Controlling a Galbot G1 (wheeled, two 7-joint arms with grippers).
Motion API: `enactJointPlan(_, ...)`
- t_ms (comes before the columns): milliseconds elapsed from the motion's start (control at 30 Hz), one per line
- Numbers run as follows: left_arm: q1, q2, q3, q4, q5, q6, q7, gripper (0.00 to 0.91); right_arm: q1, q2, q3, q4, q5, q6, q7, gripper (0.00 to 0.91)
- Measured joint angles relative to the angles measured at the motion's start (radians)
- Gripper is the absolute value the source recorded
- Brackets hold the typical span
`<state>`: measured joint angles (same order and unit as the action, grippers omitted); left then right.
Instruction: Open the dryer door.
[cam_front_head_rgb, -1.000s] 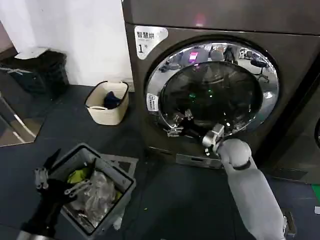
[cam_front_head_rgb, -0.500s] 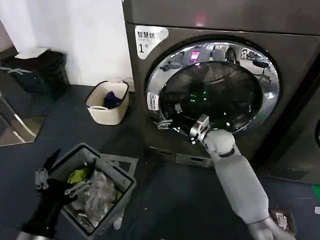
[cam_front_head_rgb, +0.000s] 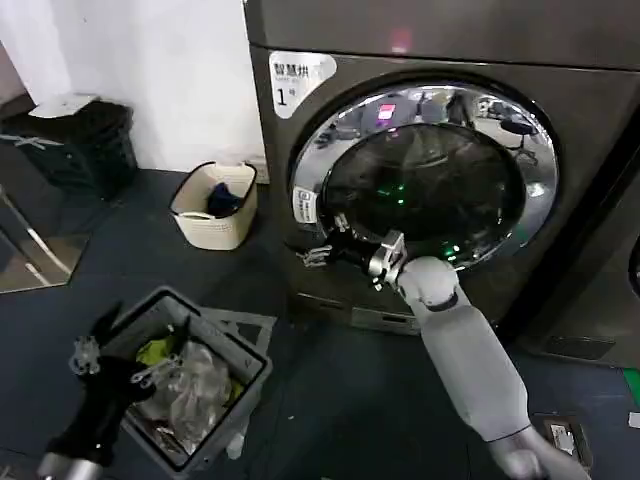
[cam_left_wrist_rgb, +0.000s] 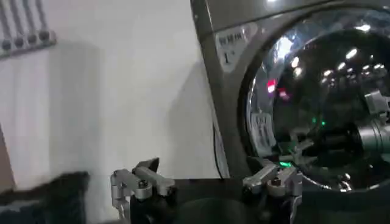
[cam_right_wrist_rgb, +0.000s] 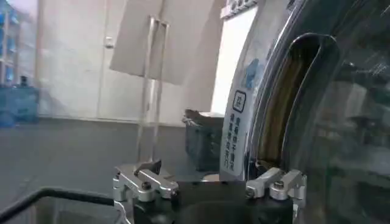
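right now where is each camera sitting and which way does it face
Head view: high on the robot, looking down at the dryer door; the right gripper reaches its lower left chrome edge, the left gripper waits over a grey bin.
Left wrist view: on the left arm, facing the dryer front, own fingers open.
Right wrist view: on the right arm, close along the door's chrome rim, own fingers open.
Shared: the door and its white sticker.

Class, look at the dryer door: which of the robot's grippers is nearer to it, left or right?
The right. The right gripper is at the lower left edge of the dryer door, by its chrome ring. The left gripper hangs far off, low over a grey bin on the floor.
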<state>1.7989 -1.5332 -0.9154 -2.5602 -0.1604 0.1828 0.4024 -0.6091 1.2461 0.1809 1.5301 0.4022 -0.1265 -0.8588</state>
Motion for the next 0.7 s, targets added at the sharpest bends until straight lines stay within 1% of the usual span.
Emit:
enactJointPlan(100,-0.033,0.021,-0.002,0.033,-0.072,-0.024,0.01,0.907,-0.022,-0.035,0.014,0.028,0.041,0.002,-0.047,0.907)
enactJointPlan(233,-0.089,0.057,0.015,0.096,-0.12,-0.112,-0.021,0.907,-0.067,-0.08,0.038,0.072,0.082,0.004,-0.12,0.907)
enactJointPlan(433,-0.171,0.104,0.058,0.192,-0.254,-0.129,-0.067,0.907,-0.146,-0.137,0.056,0.143,0.117,0.019,-0.193,0.907)
enactJointPlan(700,-0.296,0.222,0.129,0.317,-0.337,-0.12,-0.06,0.907,-0.234,-0.203,0.097,0.227,0.205,0.022,-0.26,0.907)
